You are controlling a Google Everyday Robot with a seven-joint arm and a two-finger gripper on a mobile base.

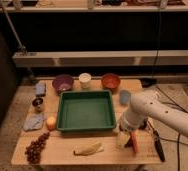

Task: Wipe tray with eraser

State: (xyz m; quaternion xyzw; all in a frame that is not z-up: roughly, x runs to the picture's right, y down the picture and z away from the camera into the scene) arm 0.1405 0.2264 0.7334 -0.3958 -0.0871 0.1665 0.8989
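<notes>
The green tray (85, 111) sits in the middle of the wooden table, with nothing in it. My gripper (122, 138) hangs from the white arm (144, 109) and is low over the table just past the tray's front right corner. A pale block-like thing (121, 141) is at the gripper's tip; I cannot tell if it is the eraser or part of the gripper. A red-orange stick-like item (134, 143) lies right beside it.
Behind the tray stand a purple bowl (62, 82), a white cup (85, 80), an orange bowl (110, 81) and a blue cup (125, 96). On the left are a metal cup (37, 104), a blue cloth (34, 121), an orange fruit (50, 122) and grapes (36, 147). A banana (89, 148) lies in front and a black tool (157, 143) at the right.
</notes>
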